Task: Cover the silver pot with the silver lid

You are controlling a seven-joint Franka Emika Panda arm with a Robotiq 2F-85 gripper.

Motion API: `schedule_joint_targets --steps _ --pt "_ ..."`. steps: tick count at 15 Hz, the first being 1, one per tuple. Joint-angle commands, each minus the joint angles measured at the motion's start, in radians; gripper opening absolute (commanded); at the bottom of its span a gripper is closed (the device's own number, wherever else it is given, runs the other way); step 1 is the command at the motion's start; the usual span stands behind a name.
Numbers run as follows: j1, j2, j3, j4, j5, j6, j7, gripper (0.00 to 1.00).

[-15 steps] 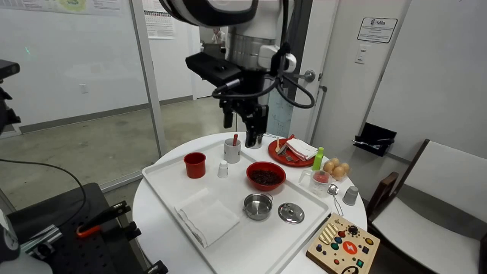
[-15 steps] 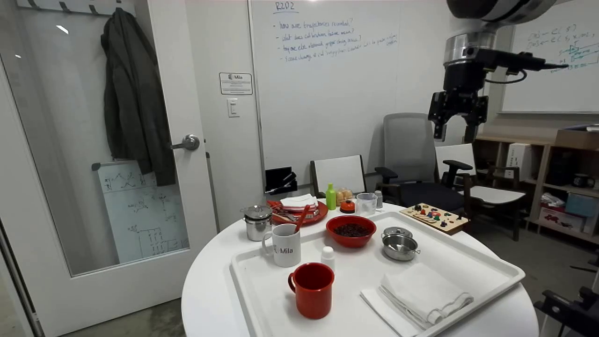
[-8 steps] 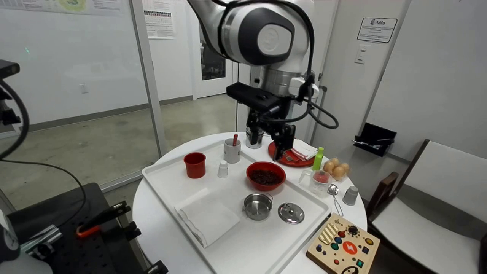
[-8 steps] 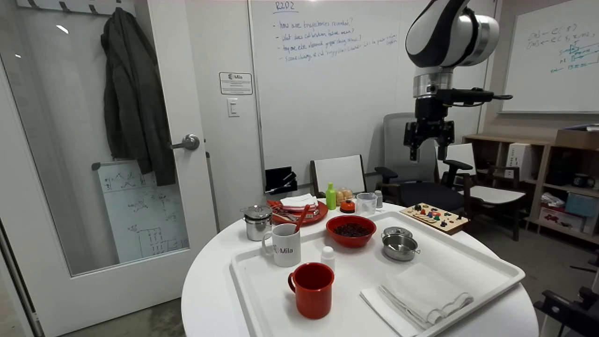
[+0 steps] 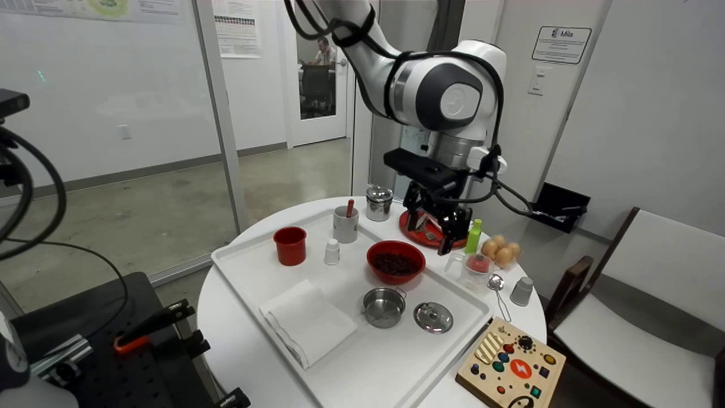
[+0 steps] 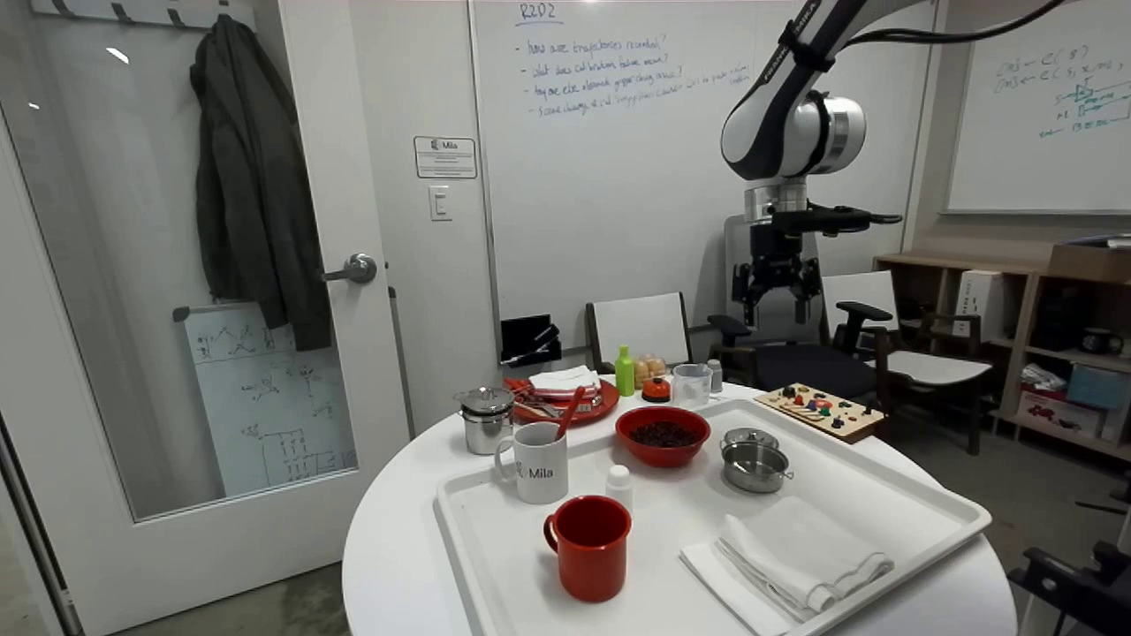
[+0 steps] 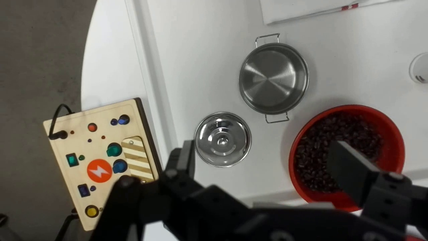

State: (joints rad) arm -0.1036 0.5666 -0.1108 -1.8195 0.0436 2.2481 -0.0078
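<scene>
Silver lid point(image 7: 223, 147) just beside the silver pot point(image 7: 274, 80), both on a white tray point(image 5: 391, 362)
Tool point(image 6: 776, 312) released, spread wide above the tabletop point(image 5: 232, 334); red bowl point(image 6: 664, 456) near the pot.

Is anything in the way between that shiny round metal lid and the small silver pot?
Nothing visible: in the wrist view, only bare white tray separates the round silver lid from the low round silver pot. The round red bowl sits beside, not on, that path.
</scene>
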Motion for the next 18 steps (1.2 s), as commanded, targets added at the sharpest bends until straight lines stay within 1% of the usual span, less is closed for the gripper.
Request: schedule_joint_targets --steps 1,3,4,6,9,12,14,18 --pt "-0.024 0.137 0.003 0.168 0.009 -0.102 0.049 1.0" --pt "-0.042 0.155 0.014 0.192 0.024 -0.154 0.037 1.0" --pt "-0.029 0.114 0.007 0.121 0.001 -0.089 0.031 1.0" --pt "-0.037 0.14 0.007 0.15 0.004 -0.114 0.03 1.0" --pt "-0.038 0.144 0.009 0.162 0.005 -0.123 0.03 1.0" --pt "-0.025 0.195 0.001 0.196 -0.007 -0.131 0.063 1.0" --pt "-0.028 0.228 0.012 0.21 0.003 -0.124 0.055 1.0" --pt "-0.011 0.311 0.01 0.259 0.0 -0.106 0.093 1.0"
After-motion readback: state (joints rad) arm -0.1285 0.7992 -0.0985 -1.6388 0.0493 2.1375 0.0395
